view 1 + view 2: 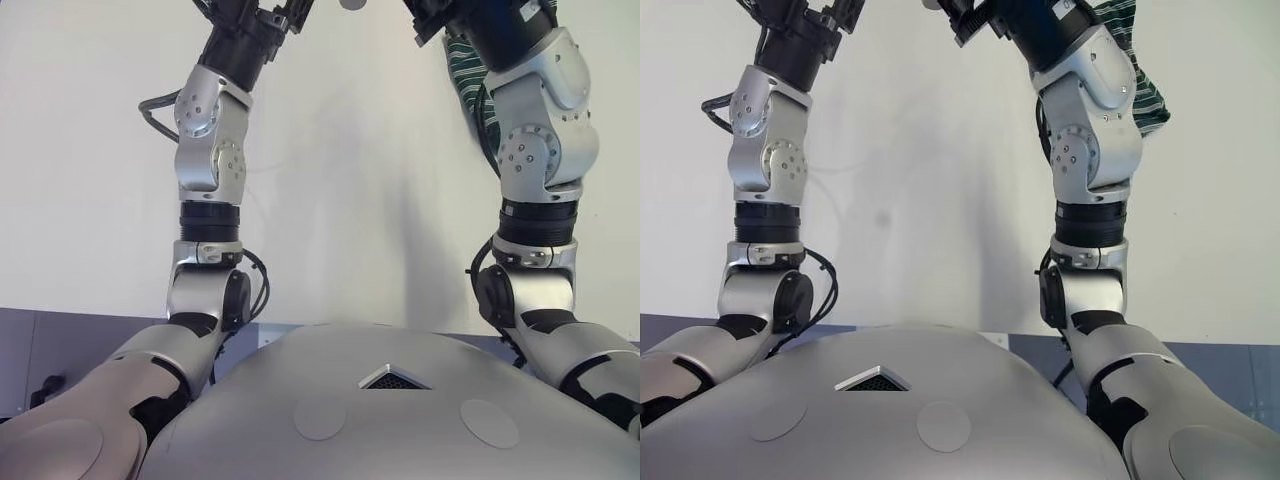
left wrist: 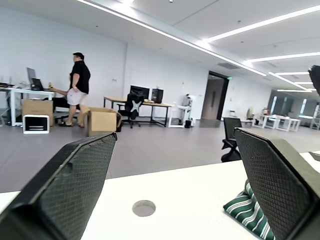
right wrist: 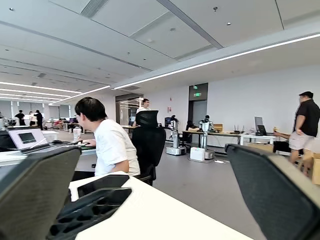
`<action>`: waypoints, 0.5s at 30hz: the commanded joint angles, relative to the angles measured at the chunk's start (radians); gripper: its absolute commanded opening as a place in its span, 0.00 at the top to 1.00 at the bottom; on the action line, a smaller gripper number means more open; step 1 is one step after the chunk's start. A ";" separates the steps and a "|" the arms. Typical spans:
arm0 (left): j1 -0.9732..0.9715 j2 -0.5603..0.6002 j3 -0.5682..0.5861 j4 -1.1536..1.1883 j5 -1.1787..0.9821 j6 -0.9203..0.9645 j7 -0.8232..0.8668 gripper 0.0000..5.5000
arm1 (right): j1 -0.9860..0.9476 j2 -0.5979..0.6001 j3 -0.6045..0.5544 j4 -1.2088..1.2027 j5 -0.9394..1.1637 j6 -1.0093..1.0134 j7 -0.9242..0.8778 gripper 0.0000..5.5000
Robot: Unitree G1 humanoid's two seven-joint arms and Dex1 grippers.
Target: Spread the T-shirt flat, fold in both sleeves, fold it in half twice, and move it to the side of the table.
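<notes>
The T-shirt (image 1: 468,85), green with white stripes, lies bunched at the far right of the white table (image 1: 350,200), partly hidden behind my right arm. Both arms stretch forward over the table to the far side. In the left wrist view my left gripper (image 2: 175,160) is open well above the tabletop with nothing between its fingers (image 2: 75,190). A fold of the T-shirt (image 2: 247,212) lies beside one finger. My right gripper (image 3: 152,165) is open too, empty, with only tabletop (image 3: 165,220) and the room between its fingers (image 3: 272,195).
A round cable hole (image 2: 144,208) sits in the table ahead of the left gripper. A black ribbed part (image 3: 95,207) rests low by the right gripper. Beyond the table's far edge a person sits at a desk (image 3: 112,145).
</notes>
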 commanded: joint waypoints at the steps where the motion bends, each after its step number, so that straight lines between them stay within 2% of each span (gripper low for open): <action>1: -0.034 0.026 0.013 0.045 0.011 -0.008 -0.017 0.21 | -0.013 0.012 -0.020 0.041 0.008 -0.013 0.005 0.02; 7: -0.089 -0.005 0.019 0.118 0.032 -0.068 0.005 0.21 | -0.017 0.035 -0.021 0.091 0.079 0.031 0.068 0.02; 10: -0.057 -0.022 -0.002 0.076 0.037 -0.056 0.006 0.21 | 0.012 0.052 -0.007 0.075 0.092 0.048 0.067 0.02; 12: -0.040 -0.025 -0.002 0.076 0.030 -0.048 -0.002 0.21 | 0.019 0.086 0.003 0.078 0.096 0.048 0.048 0.02; 15: -0.046 -0.073 -0.024 0.036 -0.017 -0.006 -0.019 0.21 | 0.001 0.202 -0.065 0.078 0.232 0.115 -0.053 0.02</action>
